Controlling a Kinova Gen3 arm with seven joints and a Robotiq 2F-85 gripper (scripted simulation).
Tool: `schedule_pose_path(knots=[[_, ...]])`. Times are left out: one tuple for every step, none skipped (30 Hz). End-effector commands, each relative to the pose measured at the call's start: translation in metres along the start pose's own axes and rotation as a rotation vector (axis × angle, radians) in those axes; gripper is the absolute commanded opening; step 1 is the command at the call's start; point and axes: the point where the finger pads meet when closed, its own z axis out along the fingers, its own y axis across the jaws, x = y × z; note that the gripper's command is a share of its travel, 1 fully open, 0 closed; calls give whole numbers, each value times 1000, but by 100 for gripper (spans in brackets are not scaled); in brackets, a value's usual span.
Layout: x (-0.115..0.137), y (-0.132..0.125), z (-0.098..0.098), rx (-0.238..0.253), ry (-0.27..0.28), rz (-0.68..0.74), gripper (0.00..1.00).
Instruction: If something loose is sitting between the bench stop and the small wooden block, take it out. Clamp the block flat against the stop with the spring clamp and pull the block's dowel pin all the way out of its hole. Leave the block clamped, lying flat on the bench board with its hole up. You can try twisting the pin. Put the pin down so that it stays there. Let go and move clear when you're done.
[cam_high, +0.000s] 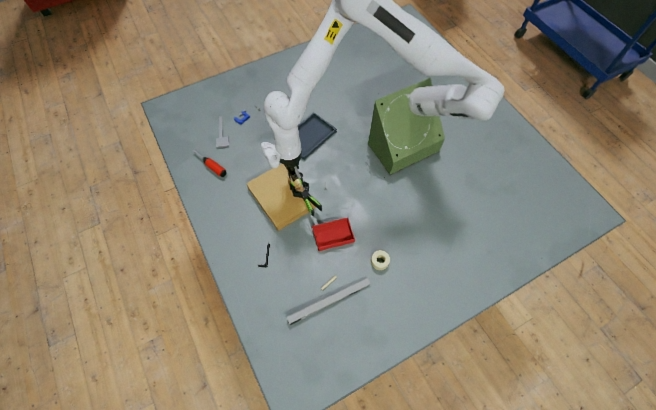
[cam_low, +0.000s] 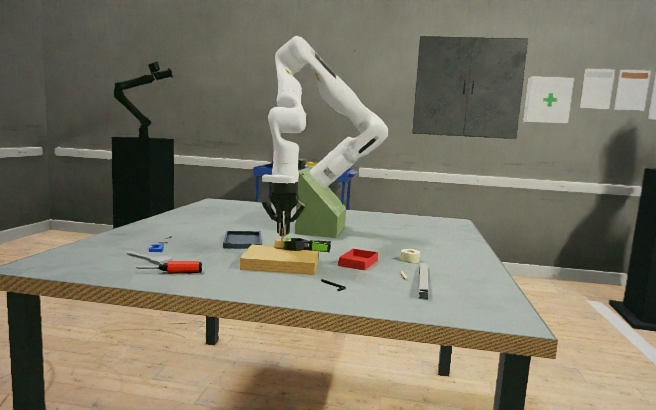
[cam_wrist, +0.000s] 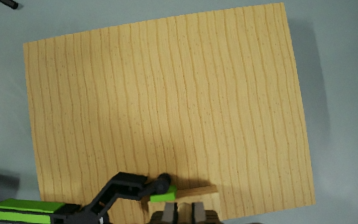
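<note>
Two fingertips to one pin: pinching the dowel pin (cam_low: 282, 239) (cam_wrist: 185, 212) in the gripper (cam_high: 296, 176) (cam_low: 283, 233) (cam_wrist: 185, 212), pressing nearly together across its narrow width. Pointing straight down onto the small wooden block (cam_high: 298, 185) (cam_low: 278, 244) (cam_wrist: 210, 199), meeting the pin directly below, and, by the look of it, sharing one upright line with its long axis. Likely working at the pull now, perhaps with a twist; turning everything on keeping that line, since leaning sideways could be binding the pin or levering the block up. Not seeing how much of the pin is remaining in the hole.

Just beside the fingertips, finding the spring clamp (cam_high: 312, 202) (cam_low: 300, 244) (cam_wrist: 120, 186), biting at the block with its green pad and reaching outward past the board's edge; needing a rise clear of that pad. Not making out the bench stop surely, nor any gap against it. Under all this, carrying the block near one edge: the bench board (cam_high: 275, 200) (cam_low: 280, 260) (cam_wrist: 165, 110). Farther out, sitting well apart from the pin, the red tray (cam_high: 333, 234) (cam_low: 358, 259), possibly serving for keeping it from rolling.
</note>
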Motion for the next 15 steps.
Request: schedule_pose_path(knots=[[1,0,-1,-2,3,26,10],[1,0,-1,-2,3,37,10],[1,0,-1,-2,3,48,10],[1,0,-1,-2,3,58,10],[1,0,-1,-2,3,69,10],[1,0,-1,-2,3,80,10],[1,0,-1,-2,3,91,10],[1,0,-1,-2,3,102,10],[1,0,-1,-2,3,112,10],[1,0,-1,-2,3,123,10],[1,0,-1,-2,3,134,10],[1,0,-1,-2,3,145,10],[1,0,-1,-2,3,156,10],[1,0,-1,-2,3,167,10],[1,0,-1,-2,3,178,10]])
